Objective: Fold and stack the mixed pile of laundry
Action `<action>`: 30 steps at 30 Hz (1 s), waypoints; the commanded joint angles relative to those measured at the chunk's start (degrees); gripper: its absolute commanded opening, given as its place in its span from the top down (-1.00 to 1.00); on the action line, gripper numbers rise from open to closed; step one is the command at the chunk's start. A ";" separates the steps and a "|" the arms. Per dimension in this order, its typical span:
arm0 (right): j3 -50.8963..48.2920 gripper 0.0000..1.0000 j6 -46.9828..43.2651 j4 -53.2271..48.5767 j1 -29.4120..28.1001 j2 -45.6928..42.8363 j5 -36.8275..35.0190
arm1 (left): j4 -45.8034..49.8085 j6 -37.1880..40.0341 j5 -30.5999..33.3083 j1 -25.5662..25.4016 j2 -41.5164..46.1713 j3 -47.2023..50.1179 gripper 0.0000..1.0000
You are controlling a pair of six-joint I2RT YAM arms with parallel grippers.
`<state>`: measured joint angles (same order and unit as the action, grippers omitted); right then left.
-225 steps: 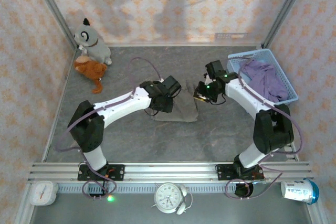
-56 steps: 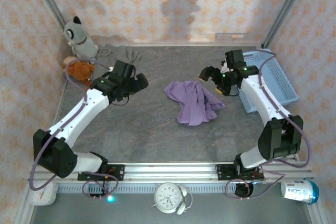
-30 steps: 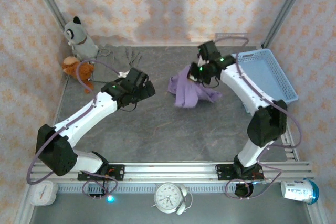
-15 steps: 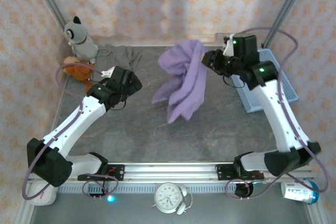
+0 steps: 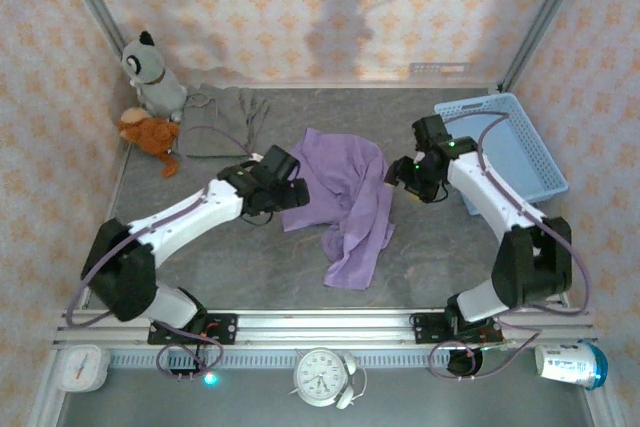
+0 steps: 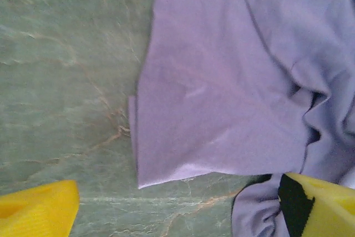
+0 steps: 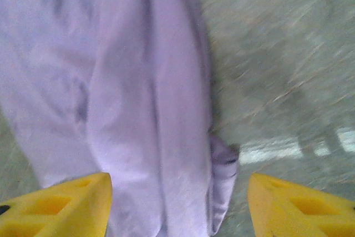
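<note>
The lavender garment (image 5: 345,192) lies loosely spread and creased in the middle of the table. The taupe garment (image 5: 225,107) lies flat at the back left. My left gripper (image 5: 293,190) is open at the lavender garment's left edge. In the left wrist view, a corner of the lavender garment (image 6: 222,92) lies on the table between the yellow fingers (image 6: 36,209) of my left gripper (image 6: 177,215). My right gripper (image 5: 397,179) hovers open over the garment's right edge. In the right wrist view the lavender garment (image 7: 138,98) lies below my right gripper (image 7: 177,206), whose jaws stand apart.
A light blue basket (image 5: 520,152) stands at the right rear. A grey plush toy (image 5: 150,69) and an orange one (image 5: 148,130) sit in the back left corner. Clocks (image 5: 322,375) and a can (image 5: 570,363) lie beyond the near rail.
The right gripper held the lavender garment up in the air; it has come down and opened, and the garment now lies on the table. The left arm has swung right to the garment's edge.
</note>
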<state>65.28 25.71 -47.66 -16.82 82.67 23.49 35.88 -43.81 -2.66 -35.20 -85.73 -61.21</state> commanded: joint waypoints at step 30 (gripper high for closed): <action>3.51 1.00 -8.93 -6.38 5.43 -4.19 -12.65 | 8.07 3.58 13.29 4.96 -6.21 -10.80 1.00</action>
<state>66.61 20.86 -47.46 -16.05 81.08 16.16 38.72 -42.33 5.04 -33.61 -98.80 -71.20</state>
